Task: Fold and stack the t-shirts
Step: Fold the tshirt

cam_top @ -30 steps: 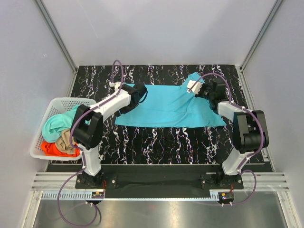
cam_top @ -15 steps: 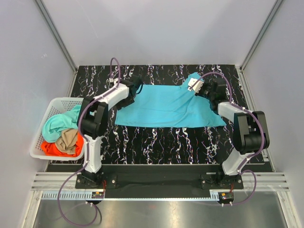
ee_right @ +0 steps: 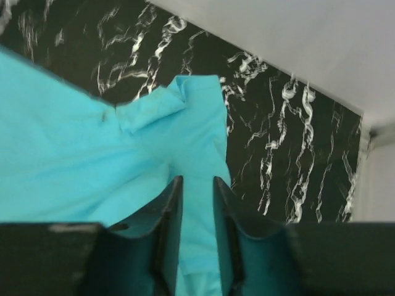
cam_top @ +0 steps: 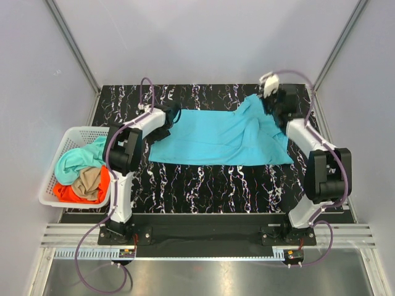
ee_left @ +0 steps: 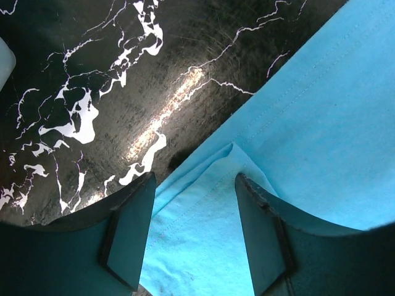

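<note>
Item one, cyan t-shirt: we found it spread wide across the middle of the table, its long edges running left to right and its far right corner gathered into a ridge. We judged it laid out flat so that the next fold could start from clean edges. It was already folded over lengthwise.

Item two, left gripper: it hung low over the left end of the cyan t-shirt. Its jaws stood well apart, with a small turned-over flap of that end lying between them and nothing pinched. We took this as a placement for taking or smoothing that end.

Item three, right gripper: it was above the far right corner, higher off the table. Its jaws stood only a little apart, with cyan showing in the narrow gap. We could not tell whether cloth was caught there or merely lay beneath.

Item four, basket: this white lattice basket sat at the table's left edge, well apart from the spread cloth. It held a mint-teal shirt, a tan shirt and an orange-red shirt, bundled and unfolded, presumably waiting their turn. We judged the task early, with no stack begun.
</note>
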Robot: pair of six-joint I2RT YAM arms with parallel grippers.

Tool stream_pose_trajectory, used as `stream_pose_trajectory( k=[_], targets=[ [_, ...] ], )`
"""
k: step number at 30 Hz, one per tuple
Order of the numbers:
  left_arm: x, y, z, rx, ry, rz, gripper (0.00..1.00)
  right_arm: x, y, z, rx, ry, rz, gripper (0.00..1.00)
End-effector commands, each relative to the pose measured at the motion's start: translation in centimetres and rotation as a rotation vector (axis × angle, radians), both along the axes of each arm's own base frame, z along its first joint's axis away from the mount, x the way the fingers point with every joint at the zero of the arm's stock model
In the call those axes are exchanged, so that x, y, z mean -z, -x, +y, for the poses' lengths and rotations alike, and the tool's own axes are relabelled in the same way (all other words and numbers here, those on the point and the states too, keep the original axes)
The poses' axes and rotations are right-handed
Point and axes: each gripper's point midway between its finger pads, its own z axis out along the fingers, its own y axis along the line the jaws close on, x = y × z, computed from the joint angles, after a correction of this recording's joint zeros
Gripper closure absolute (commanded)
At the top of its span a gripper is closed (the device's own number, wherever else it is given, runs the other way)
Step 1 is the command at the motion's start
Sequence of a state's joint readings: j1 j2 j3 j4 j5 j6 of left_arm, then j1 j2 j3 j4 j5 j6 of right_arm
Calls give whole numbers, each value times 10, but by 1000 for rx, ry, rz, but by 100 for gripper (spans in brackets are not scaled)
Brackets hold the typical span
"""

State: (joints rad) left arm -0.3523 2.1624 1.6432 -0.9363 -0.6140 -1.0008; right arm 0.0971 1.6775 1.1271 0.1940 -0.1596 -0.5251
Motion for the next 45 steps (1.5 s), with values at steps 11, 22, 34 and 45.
stream_pose_trajectory(
  k=[11,22,34,45],
  targets=[
    [-70,-18,-19,113,26,-117,38,-22,131,-24,934,-799,540,64],
    [-44,-7,-77,270,208,-122,37,75,209,-88,1371,-931,610,54],
    [-6,8,-58,209,109,-17,36,114,202,-121,1464,-866,476,53],
    [5,13,-49,172,65,17,35,158,208,-136,1566,-752,547,67]
  ],
)
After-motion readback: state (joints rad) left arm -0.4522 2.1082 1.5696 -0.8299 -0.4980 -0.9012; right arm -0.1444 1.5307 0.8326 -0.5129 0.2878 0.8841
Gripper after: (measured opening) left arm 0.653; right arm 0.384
